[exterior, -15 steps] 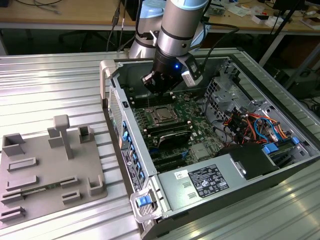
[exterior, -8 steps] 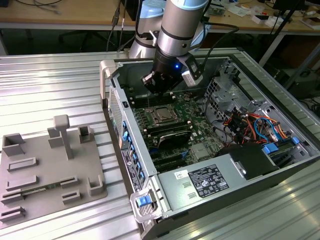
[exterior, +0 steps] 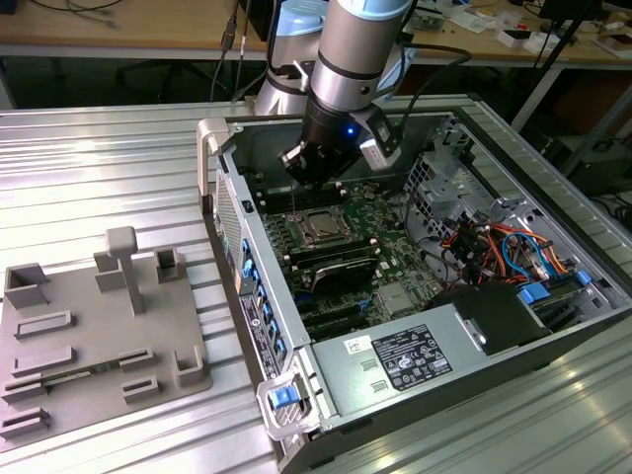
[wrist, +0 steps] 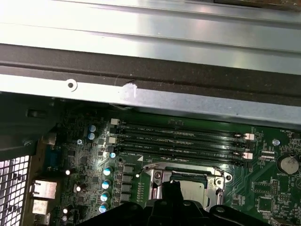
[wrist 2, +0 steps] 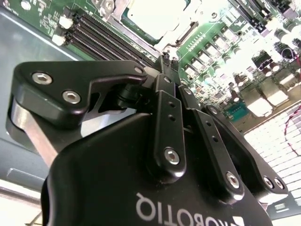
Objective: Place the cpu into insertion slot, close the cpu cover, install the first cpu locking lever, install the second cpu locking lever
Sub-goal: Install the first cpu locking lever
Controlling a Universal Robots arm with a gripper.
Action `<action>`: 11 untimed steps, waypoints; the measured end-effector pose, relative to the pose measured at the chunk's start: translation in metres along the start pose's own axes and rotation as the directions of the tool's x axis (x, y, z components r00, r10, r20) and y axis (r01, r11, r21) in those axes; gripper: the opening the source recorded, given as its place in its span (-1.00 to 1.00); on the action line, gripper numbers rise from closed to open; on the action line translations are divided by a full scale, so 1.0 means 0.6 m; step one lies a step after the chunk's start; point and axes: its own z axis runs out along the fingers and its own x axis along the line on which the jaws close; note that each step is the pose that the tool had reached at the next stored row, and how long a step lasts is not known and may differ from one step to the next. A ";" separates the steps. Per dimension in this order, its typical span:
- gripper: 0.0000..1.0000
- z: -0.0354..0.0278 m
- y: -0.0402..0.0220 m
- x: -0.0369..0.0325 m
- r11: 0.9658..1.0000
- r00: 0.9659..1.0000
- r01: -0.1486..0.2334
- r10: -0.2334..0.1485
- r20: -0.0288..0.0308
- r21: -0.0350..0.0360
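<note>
Black jointed tool (exterior: 314,176) hangs inside the open grey tower pc case (exterior: 247,247), tips just above the socket area of the green motherboard (exterior: 395,232). In the second wrist view the tool (wrist 2: 164,61) is narrow: its fingers (wrist 2: 167,101) run together to one point, w/ nothing seen btwn them.

The small square silver-grey cpu (exterior: 321,227) sits flat in the socket. The same cpu (wrist 2: 150,16) lies just past the tool tips in the second wrist view, and partly behind them in the first wrist view (wrist: 193,188). The thin silvery cpu cover (wrist: 188,168) frames it (down flat, as far as I can tell; lever positions can't be made out).

Four long black memory slots (wrist: 183,139) run just beside the socket, btwn it and the grey sheet-metal case wall (wrist: 150,56). Blue-topped capacitors (wrist: 107,183) stand in a row near another side.

In the exterior view a black block (exterior: 341,269) sits near the socket, w/ the grey power supply box (exterior: 395,355) beyond it. Orange, red & blue cables (exterior: 494,247) bunch at the exterior view's right.

At the exterior view's left, outside the case, a grey plastic fixture plate w/ raised holders (exterior: 99,336) lies on the ribbed aluminium bench (exterior: 99,168), well apart.
</note>
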 end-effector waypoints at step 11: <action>-0.79 0.000 0.001 0.006 1.000 1.000 -0.005 0.005 0.000 0.000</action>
